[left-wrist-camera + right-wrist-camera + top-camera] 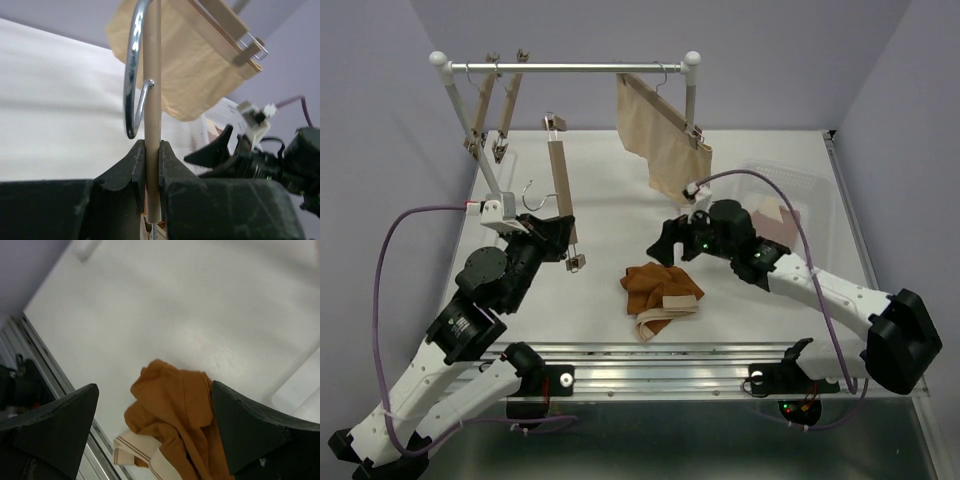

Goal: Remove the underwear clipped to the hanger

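**Item 1. Left gripper** (556,236) (152,150): closed tight on the pale bar of a loose wooden hanger (561,180). The bar stands up between the fingers. The hanger's metal hook (132,75) curls just beside the bar.

**Item 2. Right gripper** (672,243) (155,387): jaws spread wide and holding nothing. It hangs above the rust-brown brief, apart from it.

**Item 3. Rust-brown brief** (658,283) (175,410): crumpled on the white table (600,330), off any hanger. It lies between the two arms, near the front rail. A pale striped band (665,318) shows at its near edge (its own waistband or a second garment: cannot tell).

**Item 4. Beige brief** (665,135) (185,70): clipped to a tilted hanger (227,25). This hanger hooks over the right part of the metal rod (570,67). The fabric hangs down slantwise behind the right gripper.

**Item 5. Two spare hangers** (495,110): wooden, hanging side by side at the left end of the rod.

**Item 6. Clear bin** (810,185): on the far right of the table, beside the right arm. A pinkish patch shows inside it, too indistinct to name.
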Action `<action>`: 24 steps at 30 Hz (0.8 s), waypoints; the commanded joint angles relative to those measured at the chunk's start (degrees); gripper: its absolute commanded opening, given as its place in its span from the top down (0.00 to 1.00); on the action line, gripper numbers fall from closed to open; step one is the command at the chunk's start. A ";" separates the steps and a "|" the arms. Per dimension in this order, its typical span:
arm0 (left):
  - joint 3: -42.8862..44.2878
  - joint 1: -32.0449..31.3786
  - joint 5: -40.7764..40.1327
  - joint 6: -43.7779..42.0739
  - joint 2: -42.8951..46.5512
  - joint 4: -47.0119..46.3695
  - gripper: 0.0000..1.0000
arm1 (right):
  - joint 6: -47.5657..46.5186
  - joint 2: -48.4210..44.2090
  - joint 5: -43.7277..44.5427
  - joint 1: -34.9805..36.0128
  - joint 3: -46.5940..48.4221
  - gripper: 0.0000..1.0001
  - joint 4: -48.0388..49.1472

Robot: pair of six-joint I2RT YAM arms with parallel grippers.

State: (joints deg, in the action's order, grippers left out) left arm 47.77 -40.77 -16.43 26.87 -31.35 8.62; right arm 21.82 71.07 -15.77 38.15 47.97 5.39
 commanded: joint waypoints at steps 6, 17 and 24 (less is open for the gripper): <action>8.04 0.08 -15.57 6.61 -2.92 14.75 1.00 | -17.69 17.15 21.73 18.70 7.22 0.00 -21.11; 5.93 0.08 -11.79 5.73 -2.40 11.15 1.00 | -10.67 14.92 44.23 22.58 10.21 0.99 -22.53; 4.18 0.08 -9.94 5.56 -1.26 10.10 1.00 | -6.09 2.69 55.48 17.85 11.88 0.99 -22.44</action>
State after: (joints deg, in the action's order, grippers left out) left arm 53.06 -40.77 -27.07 32.49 -33.74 22.76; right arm 12.21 79.99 29.06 59.53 56.36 -18.65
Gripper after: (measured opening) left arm 0.202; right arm 0.053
